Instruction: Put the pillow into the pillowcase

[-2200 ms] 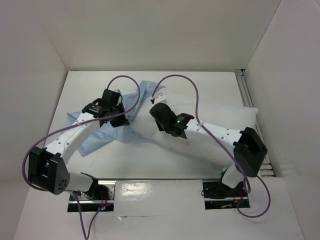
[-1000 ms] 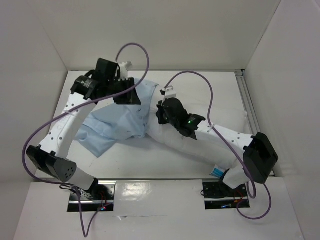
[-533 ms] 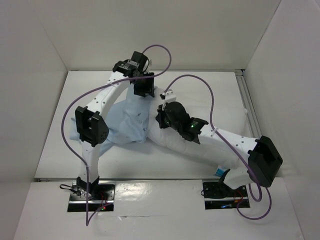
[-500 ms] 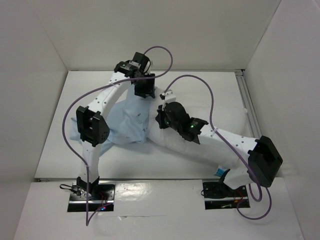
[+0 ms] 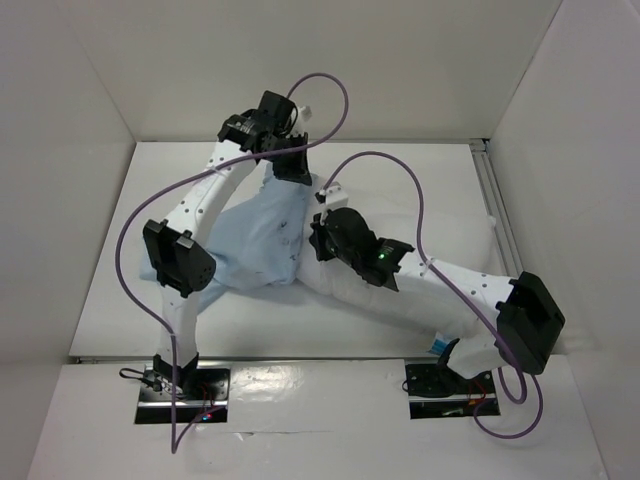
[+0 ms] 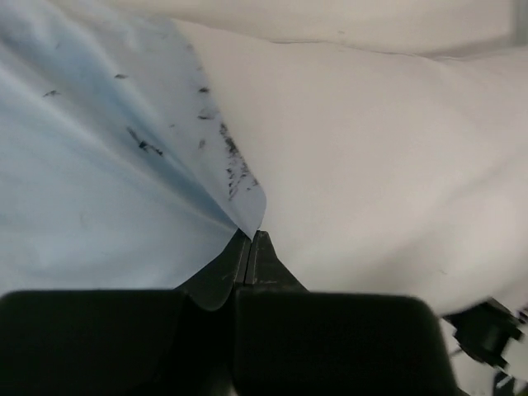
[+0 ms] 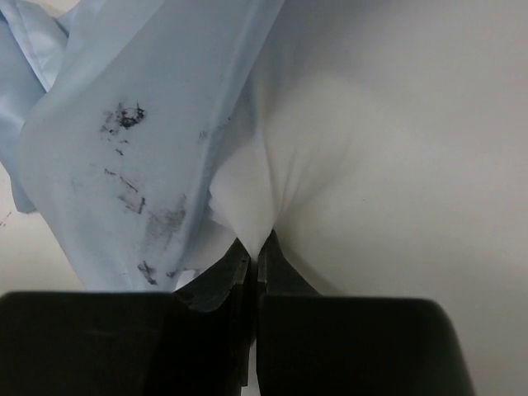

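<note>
Desk (image 5: 420, 170): white surface boxed in by white walls. Both arm bases sit at its near edge.
Pillowcase (image 5: 250, 235): light blue, limp and wrinkled. It spreads over the desk's left-centre, from close to the far edge down toward the near left, and its right edge meets the pillow's left end.
Pillowcase marks (image 6: 231, 157): dark smudges are scattered over the blue cloth, plain in both wrist views.
Pillow (image 5: 345, 285): plump and white. It lies slantwise on the desk's right half, from the middle toward the near right corner, and is largely covered by the right arm.
Tag (image 5: 437, 344): a small blue scrap at the pillow's near right end, beside the right arm's base.
Left gripper (image 5: 292, 165): reaches out to the far edge of the desk, near its middle. The jaws are pressed together on a pointed edge of the pillowcase (image 6: 99, 165), which fans away from the tips (image 6: 250, 239). The white pillow (image 6: 371, 165) lies just to the right of the pinch.
Right gripper (image 5: 320, 228): sits over the middle of the desk at the pillow's left end. The jaws are closed (image 7: 257, 247) on a pucker of the pillow's white cover (image 7: 346, 148), which gathers into the tips. The pillowcase (image 7: 115, 165) hangs just beside it on the left.
Cables (image 5: 340, 100): a purple lead loops above each arm.
</note>
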You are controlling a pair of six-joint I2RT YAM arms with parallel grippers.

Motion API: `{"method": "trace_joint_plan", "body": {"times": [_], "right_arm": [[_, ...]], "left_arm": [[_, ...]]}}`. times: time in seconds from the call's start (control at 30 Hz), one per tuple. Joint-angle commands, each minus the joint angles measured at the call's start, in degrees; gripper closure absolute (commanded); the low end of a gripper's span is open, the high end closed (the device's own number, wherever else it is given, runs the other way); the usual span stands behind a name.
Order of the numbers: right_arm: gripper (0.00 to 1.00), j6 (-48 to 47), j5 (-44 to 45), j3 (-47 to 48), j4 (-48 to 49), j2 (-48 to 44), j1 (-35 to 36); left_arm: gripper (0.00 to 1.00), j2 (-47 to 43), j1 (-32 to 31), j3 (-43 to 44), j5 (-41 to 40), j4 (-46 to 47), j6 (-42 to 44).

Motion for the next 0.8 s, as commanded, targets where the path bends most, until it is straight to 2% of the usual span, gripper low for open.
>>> {"method": "trace_joint_plan", "body": {"times": [0.0, 0.17, 0.3, 0.47, 0.5, 0.53, 0.57, 0.63, 0.67, 0.77], "right_arm": [[1.00, -1.0, 1.9, 3.3, 3.6, -2.1, 1.2], [1.00, -1.7, 8.2, 7.9, 8.5, -2.1, 1.2], [1.00, -2.4, 8.8, 10.0, 13.0, -0.1, 1.2], [1.00, -4.6, 10.0, 11.3, 13.6, 6.2, 1.2], [1.00, -5.1, 10.5, 12.1, 12.7, 7.4, 1.2], [1.00, -5.1, 10.5, 14.8, 10.0, 8.9, 1.2], [0.96, -5.1, 9.6, 16.0, 8.4, 8.9, 1.2], [0.75, -6.2, 9.1, 17.3, 4.6, 7.9, 1.2], [0.54, -6.2, 9.1, 17.3, 3.6, 6.8, 1.2], [0.17, -5.6, 9.1, 14.5, -0.4, 0.9, 1.2]], "left_arm": [[1.00, -7.4, -2.6, 2.4, 14.0, 4.0, -1.7], [1.00, -6.8, -4.3, 4.4, 18.8, 8.1, -4.6], [1.00, -2.3, -0.6, 7.5, 19.4, 10.9, -5.8], [1.00, 2.4, 2.7, 6.9, 14.2, 12.5, -4.6], [0.96, 3.7, 3.3, 6.9, 13.5, 12.5, -4.0], [0.86, 3.7, 4.2, 7.6, 12.9, 12.5, -3.4], [0.68, 4.3, 4.2, 8.4, 12.9, 11.3, -3.4], [0.51, 3.1, 5.4, 8.4, 11.4, 10.3, -0.6], [0.48, 2.2, 5.4, 7.8, 10.4, 9.7, 0.1], [0.34, -2.3, 7.0, 5.3, 7.8, 9.2, 1.4]]}}
